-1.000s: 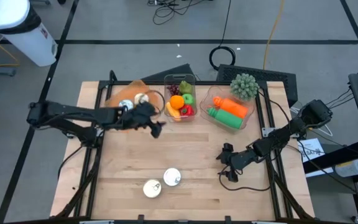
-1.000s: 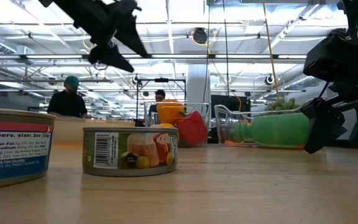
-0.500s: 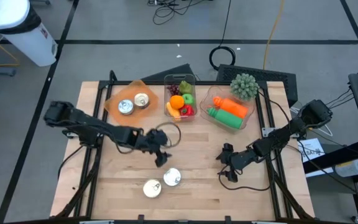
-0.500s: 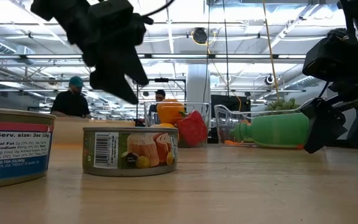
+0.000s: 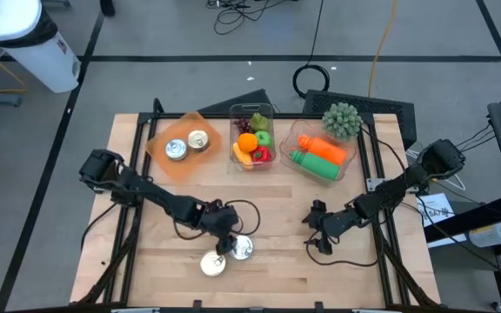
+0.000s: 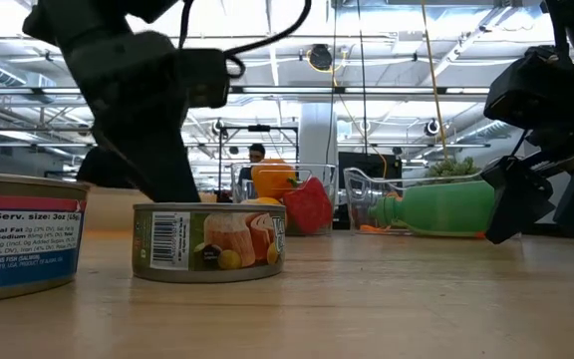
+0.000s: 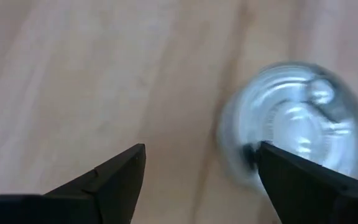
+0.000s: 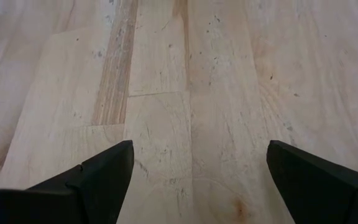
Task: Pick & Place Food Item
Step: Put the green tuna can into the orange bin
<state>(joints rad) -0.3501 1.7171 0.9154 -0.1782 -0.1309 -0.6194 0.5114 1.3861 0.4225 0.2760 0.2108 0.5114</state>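
Note:
Two tins stand upright on the wood near the table's near edge: one (image 5: 241,249) (image 6: 208,242) with a pictured label, and one (image 5: 212,263) (image 6: 18,234) closer to the near edge. My left gripper (image 5: 224,236) (image 7: 197,168) is open and low over the table, just on the far-left side of the first tin. In the left wrist view that tin's lid (image 7: 297,137) lies off to one side, past one finger and not between the two. My right gripper (image 5: 317,230) (image 8: 191,180) is open and hovers over bare wood right of centre.
An orange tray (image 5: 159,139) at the far left holds two more tins. A clear tub of fruit (image 5: 252,139) and a clear tub with green and orange bottles (image 5: 320,155) sit along the far edge, with a green plant (image 5: 341,120) behind. People stand in the room beyond.
My left gripper has swung from beside the orange tray toward the near edge and to the right, coming down over the middle of the table until it is next to the two tins. The tins and my right arm have stayed where they were.

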